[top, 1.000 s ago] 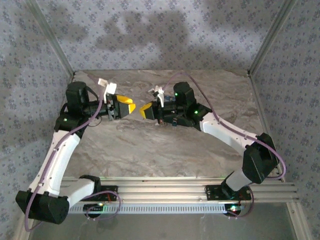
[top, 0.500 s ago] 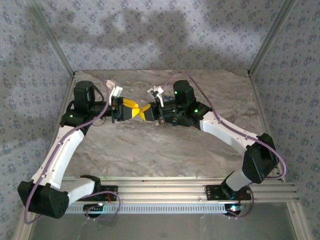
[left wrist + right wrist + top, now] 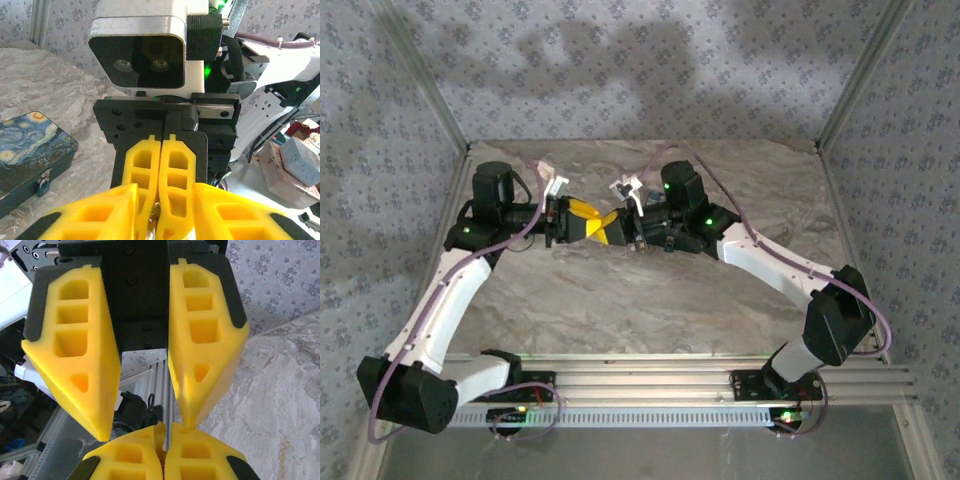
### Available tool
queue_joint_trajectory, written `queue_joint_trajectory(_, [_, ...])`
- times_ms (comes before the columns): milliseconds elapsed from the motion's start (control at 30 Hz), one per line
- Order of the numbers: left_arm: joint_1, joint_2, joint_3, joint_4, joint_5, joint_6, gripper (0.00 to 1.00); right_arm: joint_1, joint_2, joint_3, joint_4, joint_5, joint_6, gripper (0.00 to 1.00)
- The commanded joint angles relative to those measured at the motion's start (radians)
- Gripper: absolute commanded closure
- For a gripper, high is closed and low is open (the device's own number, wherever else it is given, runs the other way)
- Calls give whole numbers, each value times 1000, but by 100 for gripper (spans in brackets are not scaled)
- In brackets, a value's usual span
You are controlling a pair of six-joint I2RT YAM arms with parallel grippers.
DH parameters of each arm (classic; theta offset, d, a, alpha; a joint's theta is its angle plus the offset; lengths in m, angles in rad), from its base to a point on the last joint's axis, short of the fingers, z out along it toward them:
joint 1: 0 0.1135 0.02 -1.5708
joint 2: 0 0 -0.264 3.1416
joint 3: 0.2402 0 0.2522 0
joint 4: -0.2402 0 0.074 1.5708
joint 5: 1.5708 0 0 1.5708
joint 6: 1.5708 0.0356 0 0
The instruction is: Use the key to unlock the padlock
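My two grippers meet tip to tip above the back middle of the table. The right gripper [image 3: 613,229] [image 3: 165,435] is shut, and a small metallic key [image 3: 154,214] shows pinched between its yellow fingertips. The left gripper [image 3: 588,220] [image 3: 165,200] has its jaws apart, straddling those tips; one left finger [image 3: 200,355] touches a right finger. On the table beneath the right arm lies a starry-night printed box [image 3: 25,150]. The padlock [image 3: 43,185], a small blue piece, hangs from the clasp on its front. Both grippers are clear of it.
The marble-patterned tabletop [image 3: 650,300] is boxed in by patterned walls with metal corner posts [image 3: 430,95]. An aluminium rail [image 3: 720,380] carrying both arm bases runs along the near edge. Cables loop over both wrists.
The left gripper has moved right to the right gripper, and its jaws have narrowed around the right fingertips. The right gripper has stayed shut and shifted only slightly.
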Motion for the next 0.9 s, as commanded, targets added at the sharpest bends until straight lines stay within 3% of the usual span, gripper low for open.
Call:
queue_joint_trajectory(0, [-6,6,9,-28,41,43,70,6,6,42,-18,-21,-18,100])
queue_joint_trajectory(233, [-9,17,14,-60,35,49,77,10,11,48,-28,-23,-24,100])
queue_joint_trajectory(400, [-19,33,24,-93,21,50,100,16,20,60,-45,-24,-27,100])
queue_joint_trajectory(633, [-23,32,37,-139,-15,63,100,20,28,66,-76,19,-46,100])
queue_joint_trajectory(767, [-15,41,60,-184,-74,55,100,10,3,50,-112,146,-69,54])
queue_joint_trajectory(800, [-11,45,66,-203,-106,51,100,3,-9,40,-112,176,-67,46])
queue_joint_trajectory(867, [0,55,80,-243,-166,48,100,-15,-31,24,-109,194,-63,40])
